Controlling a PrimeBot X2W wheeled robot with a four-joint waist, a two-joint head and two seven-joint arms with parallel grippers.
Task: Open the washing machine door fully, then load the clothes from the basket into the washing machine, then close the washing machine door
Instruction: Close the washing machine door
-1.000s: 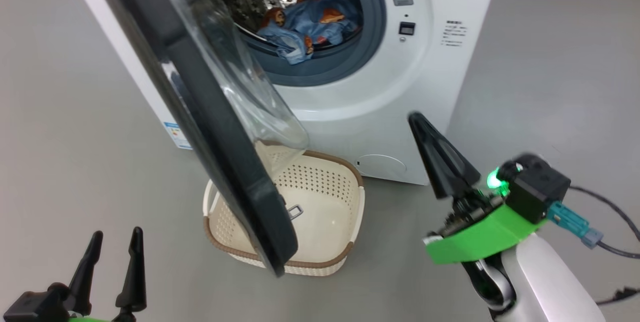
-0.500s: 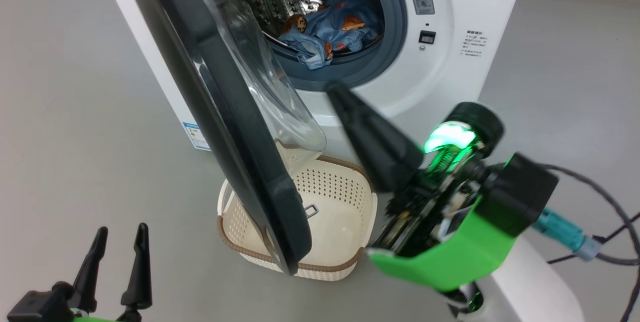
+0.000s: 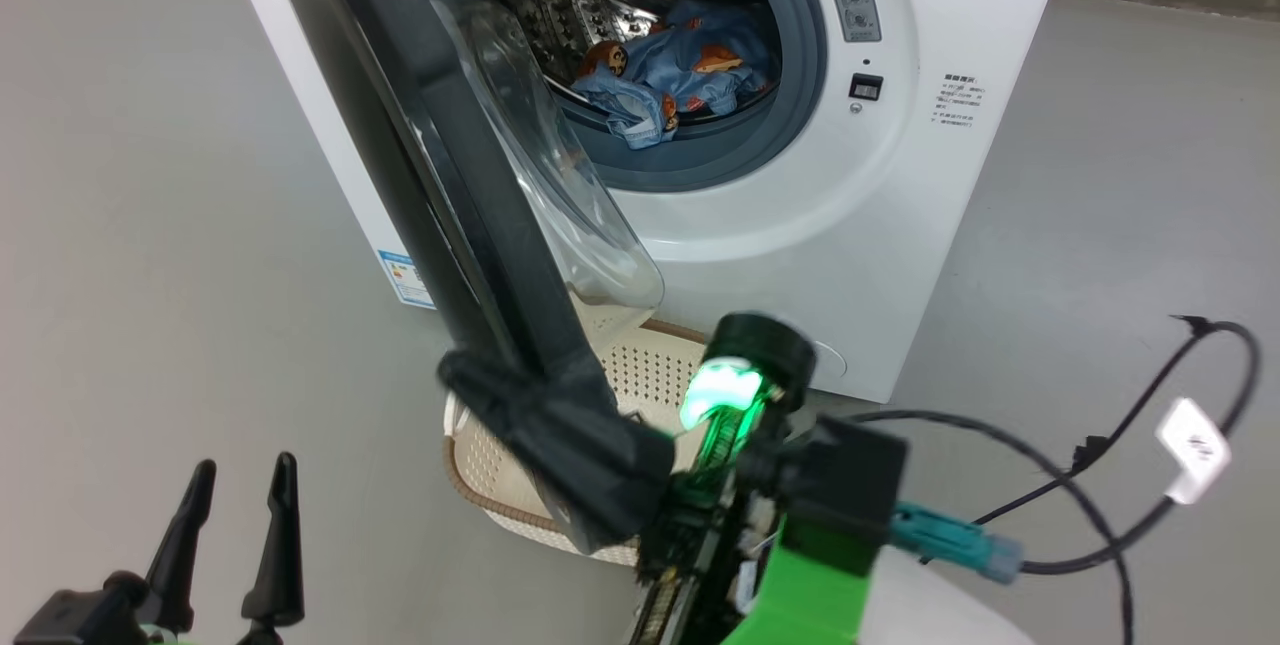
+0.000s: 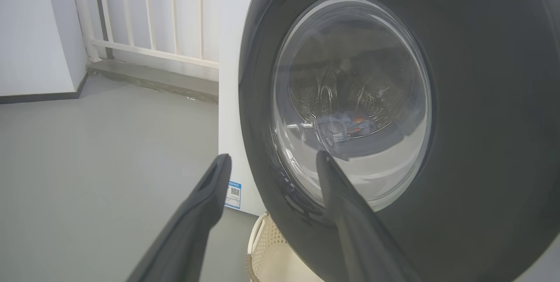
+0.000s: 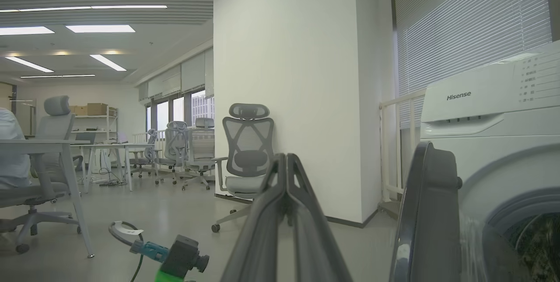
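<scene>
- Head view puts the washing machine (image 3: 900, 225) straight ahead of you on the floor, with the washing machine door (image 3: 470, 215) standing wide open on its hinge side, at the view's left.
- The clothes (image 3: 680, 75) lie in a heap inside the steel drum, just behind the grey gasket, with a little blue cloth over the drum lip.
- The basket (image 3: 480, 445) sits on the floor just before the machine, under the door's free edge. What you can see of its inside is bare, though the door and your right arm hide part of it.
- Judged from that, opening and loading are done, and only closing the door is left.
- The door is round, so it has no long axis of its own. You see it nearly edge-on, running from the hinge out toward you, with the glass bowl bulging to your right, toward the opening, and the black outer face turned to your left.
- Your right gripper (image 3: 455, 373) has its fingers pressed together on nothing, tip low by the door's free edge on the outer side. Whether it touches the rim I cannot tell.
- Your left gripper (image 3: 242, 465) has its fingers wide apart and empty, low at your left, looking at the door's outer face.
- Before you push, check that the cloth on the lip clears the gasket.
</scene>
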